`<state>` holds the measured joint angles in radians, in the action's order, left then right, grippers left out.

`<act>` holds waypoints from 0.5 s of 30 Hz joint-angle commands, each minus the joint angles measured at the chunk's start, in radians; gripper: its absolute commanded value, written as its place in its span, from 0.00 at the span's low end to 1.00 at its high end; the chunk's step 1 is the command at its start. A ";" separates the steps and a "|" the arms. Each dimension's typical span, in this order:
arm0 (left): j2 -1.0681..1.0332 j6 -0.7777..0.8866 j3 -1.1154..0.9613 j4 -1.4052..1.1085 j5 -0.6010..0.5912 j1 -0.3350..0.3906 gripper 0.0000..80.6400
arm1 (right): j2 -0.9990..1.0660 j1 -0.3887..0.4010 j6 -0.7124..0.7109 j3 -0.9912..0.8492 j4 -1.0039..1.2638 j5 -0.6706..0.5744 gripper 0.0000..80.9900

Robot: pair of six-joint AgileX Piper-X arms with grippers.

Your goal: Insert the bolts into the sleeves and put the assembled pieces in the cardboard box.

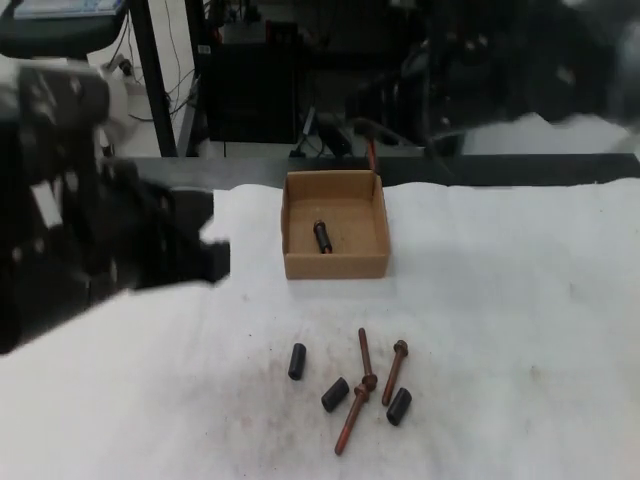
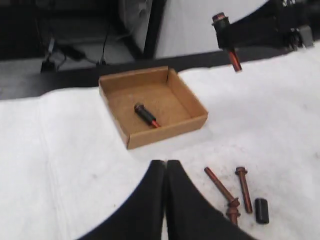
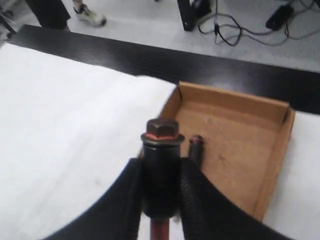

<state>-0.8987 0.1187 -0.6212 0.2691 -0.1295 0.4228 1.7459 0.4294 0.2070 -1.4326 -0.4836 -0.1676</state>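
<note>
white cloth covers the bench, with dark room clutter and cables behind it. the cardboard box sits mid-bench with one finished piece lying flat on its floor. at 6 o'clock from the box is the leftover pile: three bolts and three sleeves, close together, a couple of them touching.

the right gripper is clamped around the black sleeve of another assembled piece. the bolt head is up, its flange sits on the sleeve's top, and the shank pokes out below. from the high view it hangs in the air around 1 o'clock of the box, by the far rim and not over the middle. the left gripper is pinched closed on nothing, up off the cloth somewhere around 8 o'clock of the box.

my guess on handling: these are small metal parts, stiff, no worry about crushing them, and light for the arm. the catch is that everything's round and smooth, so they'll roll on the cloth and could slip in the fingers. the bolt looks like it's just dropped into the sleeve, so tip it head-down and it probably slides out. gripping the sleeve mid-length with the head up, as here, seems the safe hold. for the loose bolts i'd take the shank near the middle.
</note>
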 commanded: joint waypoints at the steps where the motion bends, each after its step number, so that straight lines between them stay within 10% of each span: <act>1: -0.005 0.009 -0.006 0.082 0.007 -0.002 0.00 | 0.128 -0.017 0.003 -0.159 -0.113 0.006 0.01; 15: -0.114 -0.008 -0.006 0.093 0.005 -0.002 0.00 | 0.524 -0.025 0.003 -0.607 -0.270 0.094 0.01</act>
<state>-0.9940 0.1167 -0.6212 0.3663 -0.1295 0.4228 2.2706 0.4104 0.2091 -2.0044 -0.7558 -0.1054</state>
